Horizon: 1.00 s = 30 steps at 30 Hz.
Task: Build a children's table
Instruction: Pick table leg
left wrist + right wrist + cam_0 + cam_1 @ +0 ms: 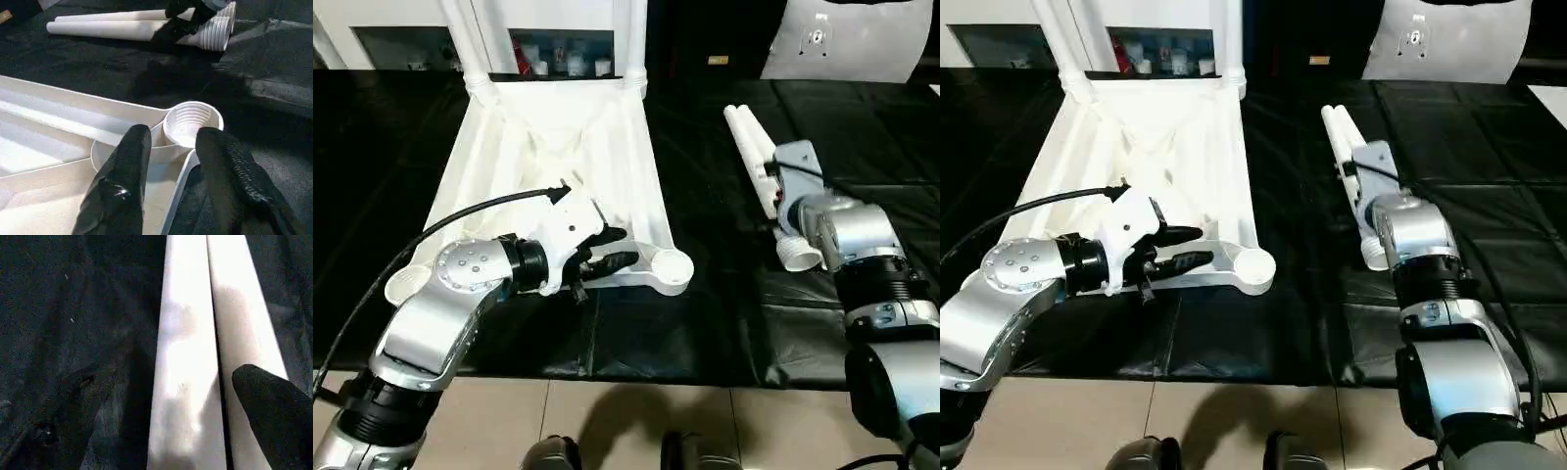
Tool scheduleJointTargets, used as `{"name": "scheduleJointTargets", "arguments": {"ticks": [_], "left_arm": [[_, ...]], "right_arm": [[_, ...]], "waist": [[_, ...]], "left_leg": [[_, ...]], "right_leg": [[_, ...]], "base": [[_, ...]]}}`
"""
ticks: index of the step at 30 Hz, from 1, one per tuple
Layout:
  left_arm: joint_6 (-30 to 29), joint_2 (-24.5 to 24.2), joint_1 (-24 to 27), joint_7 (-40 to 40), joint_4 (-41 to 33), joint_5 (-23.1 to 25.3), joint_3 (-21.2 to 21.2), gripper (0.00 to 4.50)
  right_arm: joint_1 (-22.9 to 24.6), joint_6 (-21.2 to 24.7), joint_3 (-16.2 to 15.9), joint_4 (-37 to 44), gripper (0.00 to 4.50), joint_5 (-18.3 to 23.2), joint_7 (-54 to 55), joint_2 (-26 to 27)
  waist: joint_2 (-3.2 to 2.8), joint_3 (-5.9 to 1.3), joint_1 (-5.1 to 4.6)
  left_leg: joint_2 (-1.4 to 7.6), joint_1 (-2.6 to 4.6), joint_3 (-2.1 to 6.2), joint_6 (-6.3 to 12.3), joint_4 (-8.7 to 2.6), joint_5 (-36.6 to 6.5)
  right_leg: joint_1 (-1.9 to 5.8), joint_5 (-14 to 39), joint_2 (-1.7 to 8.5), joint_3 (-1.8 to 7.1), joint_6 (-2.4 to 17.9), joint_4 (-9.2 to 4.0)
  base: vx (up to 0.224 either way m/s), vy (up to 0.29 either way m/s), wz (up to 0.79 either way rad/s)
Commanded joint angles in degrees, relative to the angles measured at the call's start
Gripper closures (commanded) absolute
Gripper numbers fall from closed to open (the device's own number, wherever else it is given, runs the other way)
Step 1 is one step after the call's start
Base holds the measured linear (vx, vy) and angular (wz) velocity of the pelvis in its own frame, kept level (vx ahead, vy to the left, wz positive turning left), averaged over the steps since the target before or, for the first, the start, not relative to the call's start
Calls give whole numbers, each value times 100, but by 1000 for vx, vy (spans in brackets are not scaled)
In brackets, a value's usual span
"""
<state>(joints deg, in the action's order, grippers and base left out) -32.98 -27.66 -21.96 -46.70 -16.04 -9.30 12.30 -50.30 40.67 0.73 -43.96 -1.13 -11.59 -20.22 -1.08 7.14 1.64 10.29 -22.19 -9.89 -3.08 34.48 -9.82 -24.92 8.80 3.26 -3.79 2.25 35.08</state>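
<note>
Left eye view: table top [553, 157] upside down on black cloth [705, 323], long axis running away from the robot, two legs [470, 44] upright in far sockets; left gripper [612, 250] spread open astride the near rim beside the near right corner socket [188, 122]; right gripper [244, 396] open over two loose legs [754, 157] lying side by side, pointing away, threaded ends nearest.

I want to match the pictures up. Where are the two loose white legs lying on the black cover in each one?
Left eye: loose legs right of centre.
Right eye: centre-right.
Left wrist: across the top.
Right wrist: running up the middle.
Shared landmark: black cover.
</note>
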Motion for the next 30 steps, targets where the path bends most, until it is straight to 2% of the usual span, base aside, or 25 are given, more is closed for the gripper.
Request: {"name": "scheduleJointTargets", "arguments": {"ticks": [1,2,3,8,11,12,15,19,20,21,24,26,27,30], "left_arm": [[-33,-49,14,-8,-54,3,48,234],[-33,-53,11,-8,-54,3,56,229],[-42,-60,13,-12,-65,-1,63,204],[-76,-91,20,-21,-103,-10,86,172],[-82,-81,41,-30,-122,-29,123,152],[-80,-71,47,-26,-127,-32,136,139],[-70,-63,51,-30,-132,-36,164,120],[-62,-57,33,-35,-131,-48,171,79],[-62,-57,33,-35,-131,-48,171,79],[-54,-61,23,-40,-127,-50,170,67],[-32,-68,12,-35,-108,-45,168,35],[-11,-66,17,-22,-93,-30,174,22],[-3,-65,18,-10,-88,-25,182,5],[21,-63,9,10,-57,-12,199,0]], "right_arm": [[-102,-36,49,-161,0,-29,-27,7],[-123,-27,32,-239,0,-21,-83,7],[-150,-2,20,-311,0,14,-179,15],[-254,276,-17,-478,0,196,-641,56],[-226,460,-93,-469,0,270,-944,93],[-217,466,-108,-480,28,286,-998,107],[-206,439,-118,-480,39,300,-1049,141],[-216,539,-100,-403,80,362,-1156,177],[-216,539,-100,-403,80,362,-1156,177],[-217,644,-110,-341,99,397,-1269,181],[-222,761,-135,-282,125,400,-1396,170],[-224,794,-135,-278,143,399,-1430,157],[-224,801,-130,-279,163,405,-1438,151],[-231,811,-122,-272,177,423,-1462,131]], "waist": [[40,-535,-15],[43,-522,-17],[44,-521,-14],[37,-529,-6],[53,-551,-5],[47,-544,-1],[43,-539,-2],[45,-532,-4],[38,-552,0],[54,-555,-4],[46,-559,5],[63,-563,2],[60,-559,2],[62,-566,4]], "left_leg": [[159,67,21,193,-294,-727],[158,64,18,190,-294,-798],[158,69,17,183,-293,-829],[175,67,28,196,-292,-845],[175,68,27,198,-284,-818],[178,66,26,202,-284,-819],[185,76,31,164,-288,-908],[184,86,36,116,-290,-1004],[188,91,39,99,-285,-1008],[189,89,37,93,-285,-1014],[186,83,40,91,-280,-1005],[184,80,38,91,-279,-993],[190,82,40,84,-281,-994],[184,77,38,85,-276,-969]], "right_leg": [[429,1227,358,285,1158,-386],[428,1327,360,284,1155,-401],[426,1396,359,284,1134,-408],[432,1395,362,280,1169,-394],[442,1389,361,281,1186,-387],[434,1401,368,282,1188,-390],[425,1541,375,278,1170,-407],[417,1712,374,277,1110,-424],[422,1704,375,275,1107,-420],[419,1702,372,274,1112,-418],[427,1690,378,278,1103,-417],[428,1705,377,279,1092,-415],[420,1724,380,279,1084,-415],[424,1693,380,281,1091,-417]], "base": [[0,0,0],[0,0,0],[0,0,0],[0,0,0],[0,0,0],[0,0,0],[0,0,0],[0,0,0],[0,0,0],[0,0,0],[0,0,0],[0,0,0],[0,0,0],[0,0,0]]}}
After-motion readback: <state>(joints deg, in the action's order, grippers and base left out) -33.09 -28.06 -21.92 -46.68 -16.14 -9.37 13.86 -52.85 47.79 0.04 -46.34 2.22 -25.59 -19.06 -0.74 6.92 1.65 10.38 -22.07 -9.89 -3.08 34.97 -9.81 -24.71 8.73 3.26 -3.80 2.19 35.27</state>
